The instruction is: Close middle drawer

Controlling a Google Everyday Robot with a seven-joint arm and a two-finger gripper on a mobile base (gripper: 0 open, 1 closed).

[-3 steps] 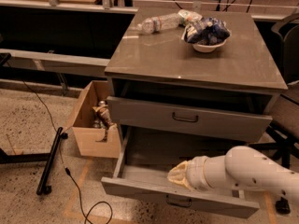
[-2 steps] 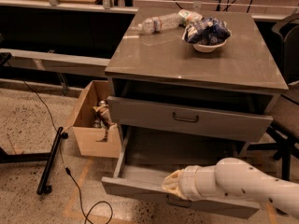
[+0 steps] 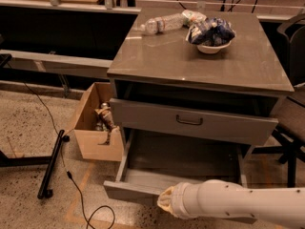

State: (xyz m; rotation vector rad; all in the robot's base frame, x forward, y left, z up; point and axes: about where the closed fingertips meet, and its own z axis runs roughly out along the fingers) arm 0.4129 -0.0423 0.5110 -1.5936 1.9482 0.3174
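The middle drawer (image 3: 136, 192) is pulled far out of the grey cabinet (image 3: 200, 63), and its low flat front faces me at the bottom of the view. Its inside (image 3: 181, 159) looks empty. My white arm (image 3: 238, 206) comes in from the lower right and lies across the drawer's front, hiding the centre pull. The gripper (image 3: 165, 202) is at the arm's cream-coloured tip, right at the front edge, left of centre. Above, the taller-fronted drawer (image 3: 190, 123) with a dark pull stands slightly out.
A cardboard box (image 3: 95, 128) with items stands on the floor left of the cabinet. A black bar (image 3: 51, 163) and a cable (image 3: 76, 194) lie on the floor. On the cabinet top are a bowl of packets (image 3: 209, 35) and a plastic bottle (image 3: 162, 24). A chair (image 3: 290, 123) is at the right.
My arm has moved down and to the left, from over the drawer's inside to its front edge. The drawer stays pulled out as before.
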